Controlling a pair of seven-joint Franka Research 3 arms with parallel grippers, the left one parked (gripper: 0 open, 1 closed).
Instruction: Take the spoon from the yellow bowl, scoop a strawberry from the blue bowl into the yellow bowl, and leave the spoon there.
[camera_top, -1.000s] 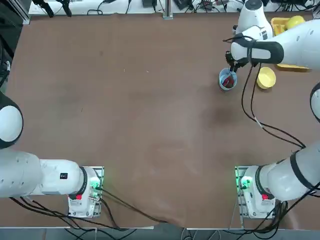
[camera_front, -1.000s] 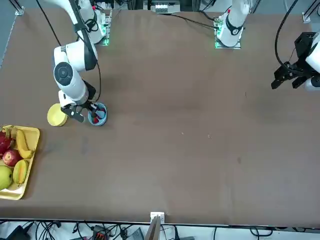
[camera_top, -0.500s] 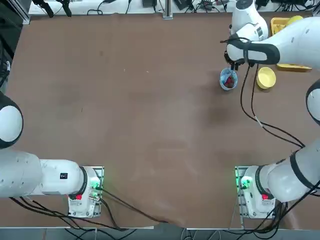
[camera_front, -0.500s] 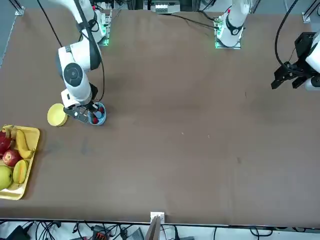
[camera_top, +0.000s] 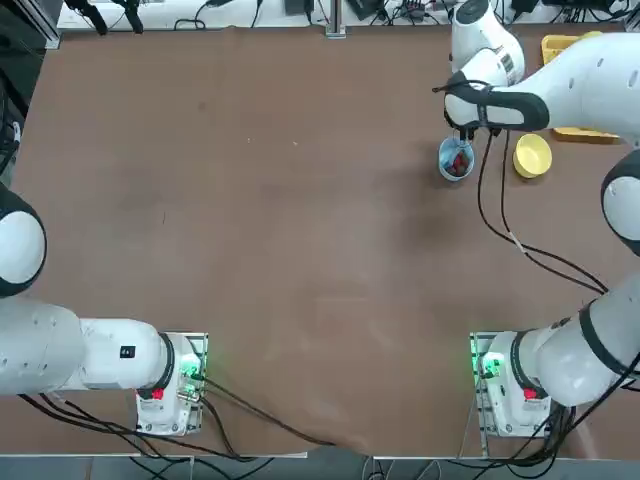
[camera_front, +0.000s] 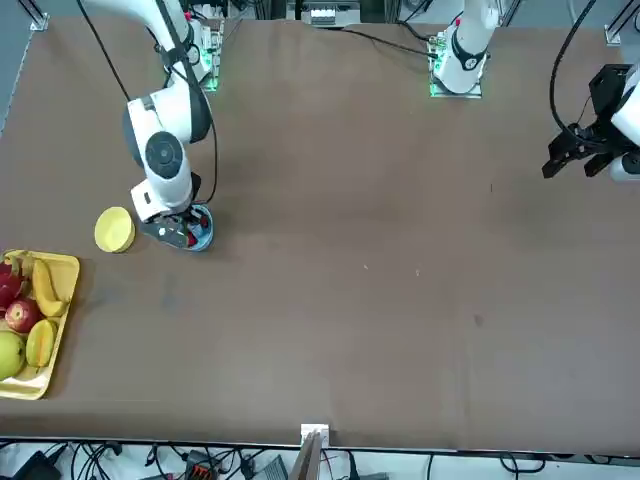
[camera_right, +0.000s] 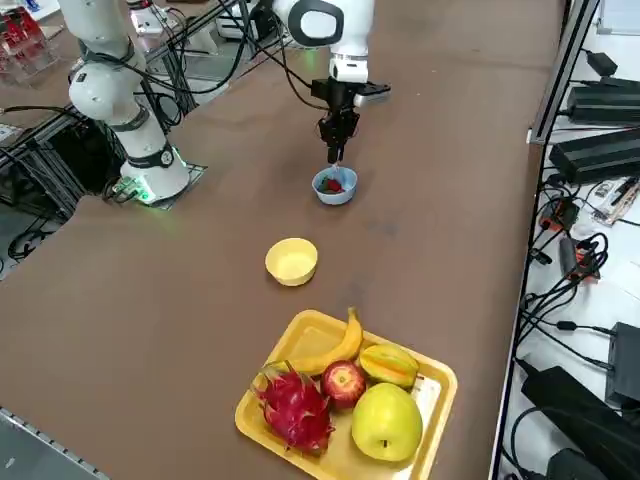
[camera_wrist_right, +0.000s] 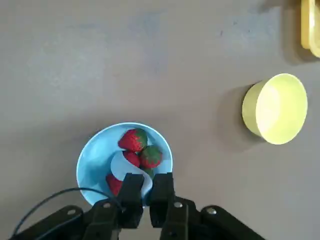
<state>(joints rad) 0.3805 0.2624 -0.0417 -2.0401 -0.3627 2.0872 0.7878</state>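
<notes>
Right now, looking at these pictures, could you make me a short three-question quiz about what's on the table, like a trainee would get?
1. True or false: the yellow bowl has a strawberry in it.
2. Multiple choice: the spoon is held by the right gripper with its scoop end in
A. the blue bowl
B. the yellow bowl
C. the fruit tray
3. Fill the blank: in the right side view, the yellow bowl stands between the blue bowl and the ____.

Key:
1. False; it looks empty.
2. A; the scoop end lies among the strawberries.
3. Fruit tray.
</notes>
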